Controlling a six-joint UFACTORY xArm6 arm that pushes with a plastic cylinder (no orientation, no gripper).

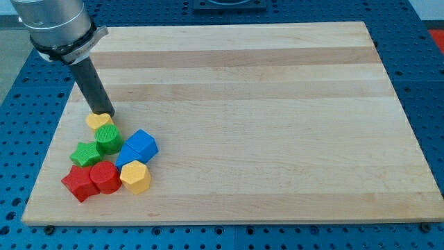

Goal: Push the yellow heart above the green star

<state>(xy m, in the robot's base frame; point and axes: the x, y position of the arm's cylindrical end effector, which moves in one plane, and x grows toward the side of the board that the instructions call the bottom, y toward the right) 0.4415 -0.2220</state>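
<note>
The yellow heart (99,122) lies at the view's left on the wooden board (263,104), at the top of a cluster of blocks. My tip (102,112) rests against the heart's upper edge. The green star (85,153) lies below and slightly left of the heart. A green cylinder (108,139) sits between them, touching the heart's lower side and the star's upper right.
A blue cube (143,145) and a second blue block (127,157) lie right of the green cylinder. A red star (78,182), a red cylinder (105,177) and a yellow hexagonal block (135,176) lie below. The board's left edge is close.
</note>
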